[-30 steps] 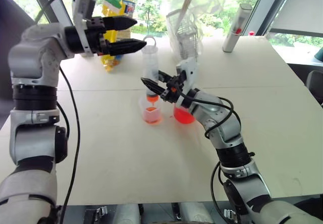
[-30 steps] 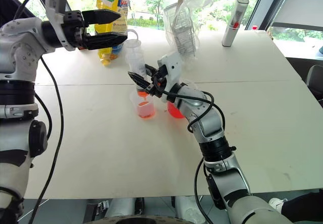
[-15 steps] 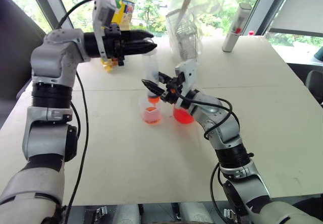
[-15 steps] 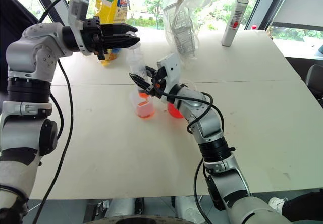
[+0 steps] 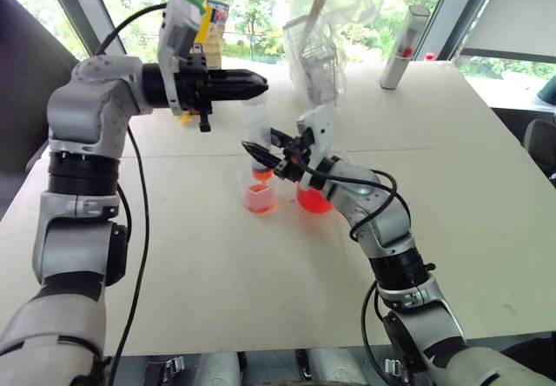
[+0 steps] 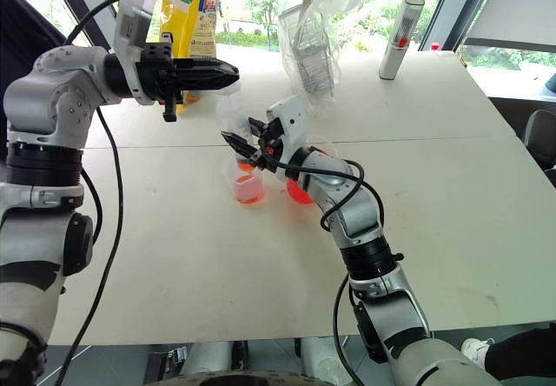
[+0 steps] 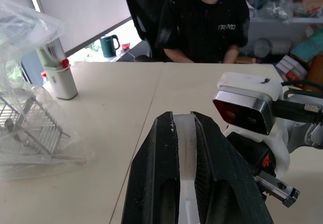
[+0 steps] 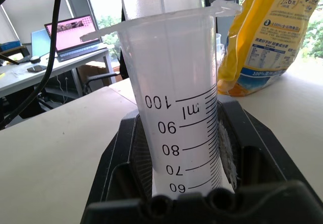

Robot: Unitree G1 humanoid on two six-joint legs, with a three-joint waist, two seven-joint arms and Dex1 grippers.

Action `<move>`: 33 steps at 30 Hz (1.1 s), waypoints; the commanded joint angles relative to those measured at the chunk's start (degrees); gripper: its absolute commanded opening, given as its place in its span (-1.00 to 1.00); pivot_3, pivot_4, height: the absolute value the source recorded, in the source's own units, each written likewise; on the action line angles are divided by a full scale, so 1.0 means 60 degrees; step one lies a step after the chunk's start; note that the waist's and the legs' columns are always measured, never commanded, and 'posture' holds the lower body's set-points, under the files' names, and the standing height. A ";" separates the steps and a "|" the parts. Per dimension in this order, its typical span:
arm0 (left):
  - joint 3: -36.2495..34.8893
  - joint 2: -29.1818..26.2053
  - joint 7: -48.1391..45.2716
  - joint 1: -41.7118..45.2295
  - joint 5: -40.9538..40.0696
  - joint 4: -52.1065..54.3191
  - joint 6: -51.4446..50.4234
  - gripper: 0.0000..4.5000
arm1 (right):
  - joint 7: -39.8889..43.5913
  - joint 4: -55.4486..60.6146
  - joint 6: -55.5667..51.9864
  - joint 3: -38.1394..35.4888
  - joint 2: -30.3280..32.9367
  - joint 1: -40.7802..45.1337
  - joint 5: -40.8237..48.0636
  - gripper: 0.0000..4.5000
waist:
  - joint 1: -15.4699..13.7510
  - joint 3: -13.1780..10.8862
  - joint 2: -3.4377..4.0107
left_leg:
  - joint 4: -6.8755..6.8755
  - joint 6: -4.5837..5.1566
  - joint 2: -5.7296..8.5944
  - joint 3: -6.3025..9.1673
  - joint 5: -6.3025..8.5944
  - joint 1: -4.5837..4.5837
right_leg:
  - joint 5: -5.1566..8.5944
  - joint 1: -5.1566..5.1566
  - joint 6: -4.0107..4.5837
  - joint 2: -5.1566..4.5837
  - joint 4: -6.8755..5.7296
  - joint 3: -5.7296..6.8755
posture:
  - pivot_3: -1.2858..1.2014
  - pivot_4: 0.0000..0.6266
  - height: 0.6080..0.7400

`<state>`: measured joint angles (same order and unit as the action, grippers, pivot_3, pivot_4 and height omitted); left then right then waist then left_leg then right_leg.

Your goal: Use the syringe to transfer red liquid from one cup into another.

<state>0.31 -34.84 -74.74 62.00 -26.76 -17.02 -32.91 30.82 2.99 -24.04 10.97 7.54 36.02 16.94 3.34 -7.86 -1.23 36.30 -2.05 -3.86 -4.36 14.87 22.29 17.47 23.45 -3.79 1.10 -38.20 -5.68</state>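
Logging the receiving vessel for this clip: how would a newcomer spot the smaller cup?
On the white table, find the upright syringe. The smaller cup stands directly under its orange tip. It is narrower than the rounder larger cup beside it.

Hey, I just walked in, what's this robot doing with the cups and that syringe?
It is moving red liquid between two cups on the table. The right gripper holds the syringe upright by its barrel, orange tip in the smaller cup, which holds some red liquid. The left gripper has shut on the plunger at the syringe's top. The larger cup, also holding red liquid, stands beside the smaller one.
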 commanded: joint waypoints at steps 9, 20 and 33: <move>0.0516 -0.0028 0.0138 -0.0853 0.0438 0.0539 0.0332 -0.98 | -0.0144 0.1032 -0.0398 -0.0707 -0.0055 0.1006 0.0441 -0.38 | 0.0101 0.0000 0.0000 | -0.0001 0.0000 0.0000 0.0003 0.0000 0.0000 | 0.0000 0.0000 0.0000 -0.0002 0.0000 -0.0001 | 0.03 -0.52 0.98; 0.0701 0.0048 0.0402 -0.1557 0.0606 0.0494 0.0512 -0.98 | -0.0214 0.1409 -0.0890 -0.1072 0.0125 0.1357 0.0710 -0.38 | 0.0103 0.0000 0.0000 | -0.0001 0.0000 0.0000 0.0002 0.0000 0.0000 | 0.0000 0.0000 0.0000 -0.0003 0.0000 -0.0001 | 0.03 -0.52 0.98; 0.0556 -0.0180 0.0602 -0.1746 0.0466 0.0892 0.0222 -0.98 | -0.0356 0.1660 -0.1375 -0.1195 0.0177 0.1552 0.1215 -0.38 | 0.0106 0.0000 0.0000 | -0.0003 0.0000 0.0000 0.0004 0.0000 0.0000 | 0.0000 0.0000 0.0000 -0.0002 0.0002 -0.0002 | 0.03 -0.52 0.98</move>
<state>0.91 -34.69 -70.28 53.96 -25.84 -10.43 -29.61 30.64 4.54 -36.01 10.86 9.45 39.68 21.32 3.97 -7.86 -1.23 36.29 -2.05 -3.86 -4.34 14.87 22.29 17.47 23.45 -3.79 1.08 -38.19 -5.69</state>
